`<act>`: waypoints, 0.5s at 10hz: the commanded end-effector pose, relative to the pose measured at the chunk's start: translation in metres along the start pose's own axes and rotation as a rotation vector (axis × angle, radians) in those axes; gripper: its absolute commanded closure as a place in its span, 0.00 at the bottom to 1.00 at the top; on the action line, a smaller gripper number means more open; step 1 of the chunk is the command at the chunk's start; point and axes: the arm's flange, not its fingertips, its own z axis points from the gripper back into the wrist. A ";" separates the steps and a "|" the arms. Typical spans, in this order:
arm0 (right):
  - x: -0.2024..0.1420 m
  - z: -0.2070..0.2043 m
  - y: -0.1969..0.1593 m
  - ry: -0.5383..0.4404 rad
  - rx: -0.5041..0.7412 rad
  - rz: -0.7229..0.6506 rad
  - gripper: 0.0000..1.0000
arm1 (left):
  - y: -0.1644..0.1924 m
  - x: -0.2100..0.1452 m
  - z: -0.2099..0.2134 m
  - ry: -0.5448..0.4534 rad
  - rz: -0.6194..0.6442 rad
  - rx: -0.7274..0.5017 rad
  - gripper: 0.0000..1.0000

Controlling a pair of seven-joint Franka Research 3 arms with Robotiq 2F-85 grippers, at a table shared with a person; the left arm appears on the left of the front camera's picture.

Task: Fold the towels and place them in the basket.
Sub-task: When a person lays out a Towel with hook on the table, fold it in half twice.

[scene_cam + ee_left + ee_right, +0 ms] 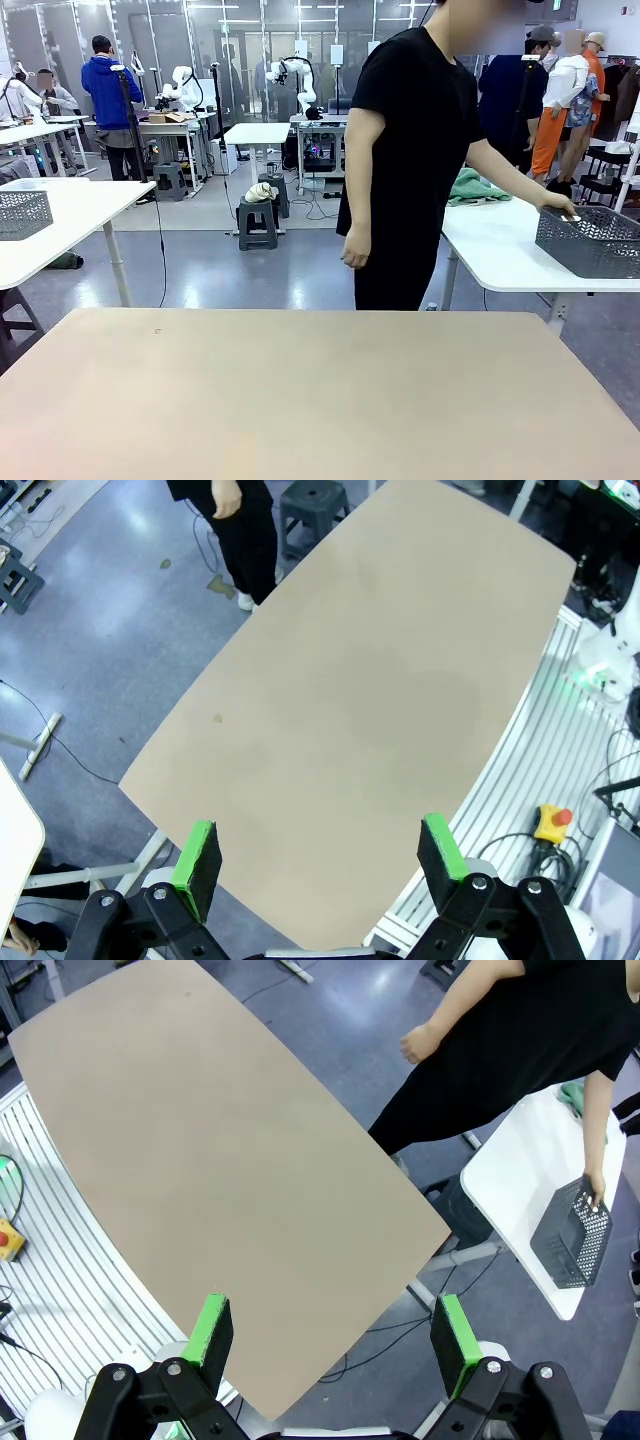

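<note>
The dark grey basket (592,240) stands on a white side table at the far right, and the person's hand (560,207) rests on its rim; the basket (573,1235) also appears in the right wrist view. A mint green towel (474,187) lies crumpled on that same white table behind the person. The grey-blue towel is out of view. My left gripper (320,865) is open high above the bare tan table (370,690). My right gripper (335,1345) is also open, high above the tan table (200,1150), with nothing between its fingers.
The person in black (410,150) stands at the far edge of the tan table (320,400). A paler grey perforated basket (22,213) sits on a white table at the left. Stools (257,222) and other tables stand beyond.
</note>
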 end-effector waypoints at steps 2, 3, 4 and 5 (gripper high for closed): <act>-0.001 -0.001 0.001 -0.002 0.003 -0.003 0.00 | -0.001 0.000 0.001 -0.002 0.007 0.001 0.00; -0.001 -0.001 0.001 -0.002 0.003 -0.003 0.00 | -0.001 0.000 0.001 -0.002 0.007 0.001 0.00; -0.001 -0.001 0.001 -0.002 0.003 -0.003 0.00 | -0.001 0.000 0.001 -0.002 0.007 0.001 0.00; -0.001 -0.001 0.001 -0.002 0.003 -0.003 0.00 | -0.001 0.000 0.001 -0.002 0.007 0.001 0.00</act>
